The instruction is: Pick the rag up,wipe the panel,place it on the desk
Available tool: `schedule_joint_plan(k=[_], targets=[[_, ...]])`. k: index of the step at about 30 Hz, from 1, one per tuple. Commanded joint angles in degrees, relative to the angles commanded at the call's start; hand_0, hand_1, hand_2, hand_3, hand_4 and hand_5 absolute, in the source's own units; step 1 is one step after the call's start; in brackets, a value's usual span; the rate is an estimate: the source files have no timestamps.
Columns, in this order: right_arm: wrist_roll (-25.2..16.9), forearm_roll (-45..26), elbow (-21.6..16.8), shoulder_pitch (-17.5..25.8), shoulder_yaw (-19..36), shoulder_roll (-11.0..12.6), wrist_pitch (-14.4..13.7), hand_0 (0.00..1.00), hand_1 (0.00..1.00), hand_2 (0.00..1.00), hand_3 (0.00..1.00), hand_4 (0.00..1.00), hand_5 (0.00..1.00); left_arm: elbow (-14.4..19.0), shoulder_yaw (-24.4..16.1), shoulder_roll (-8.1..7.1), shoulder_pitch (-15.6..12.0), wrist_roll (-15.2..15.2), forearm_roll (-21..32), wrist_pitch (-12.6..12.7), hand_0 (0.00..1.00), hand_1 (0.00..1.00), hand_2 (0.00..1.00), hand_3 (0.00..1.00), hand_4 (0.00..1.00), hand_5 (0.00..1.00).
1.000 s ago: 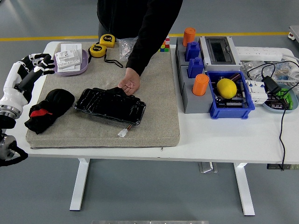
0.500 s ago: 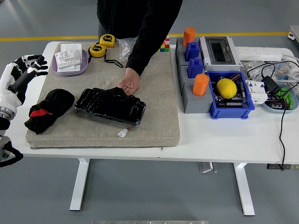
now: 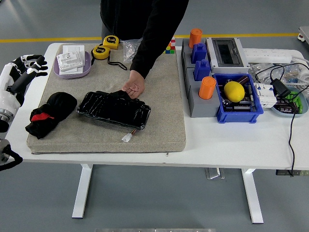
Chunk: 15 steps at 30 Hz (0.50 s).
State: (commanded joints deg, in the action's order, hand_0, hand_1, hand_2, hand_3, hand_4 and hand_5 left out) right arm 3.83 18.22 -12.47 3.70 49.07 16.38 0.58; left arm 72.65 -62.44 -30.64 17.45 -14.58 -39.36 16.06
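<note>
Grey workshop floor with a yellow line frames a white counter [image 3: 227, 145] carrying a beige mat [image 3: 159, 106]. On the mat's left end lies the rag [image 3: 50, 113], a crumpled black cloth with a red patch showing, bunched into a soft heap. Just to its right, at about 3 o'clock, sits the panel [image 3: 113, 108], a glossy black piece with a small white connector trailing from its near edge; a person's hand [image 3: 133, 88] rests on its far rim, apparently steadying it. The rag looks light, limp and easy to deform, so it should bunch under a pinch and not slip; the raised hump at its far end seems the best place to take hold, closing down from above and gathering several folds. The left hand [image 3: 29, 64] hangs off the counter's left edge, at roughly 11 o'clock from the rag and well apart from it, holding nothing; its fingers [image 3: 39, 61] look loosely spread, though they are small and partly foreshortened from this angle. The right hand does not show.
</note>
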Motion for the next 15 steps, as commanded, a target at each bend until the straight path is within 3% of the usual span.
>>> schedule_joint_plan(k=[15], targets=[[0.0,-0.2,0.0,0.0,0.2,-0.2,-0.1,0.748,0.703,0.703,0.613,0.998,0.535,-0.2,0.1,0.93,-0.3,-0.5,0.3,0.1,0.516,0.580,0.563,0.580,0.823,0.405]])
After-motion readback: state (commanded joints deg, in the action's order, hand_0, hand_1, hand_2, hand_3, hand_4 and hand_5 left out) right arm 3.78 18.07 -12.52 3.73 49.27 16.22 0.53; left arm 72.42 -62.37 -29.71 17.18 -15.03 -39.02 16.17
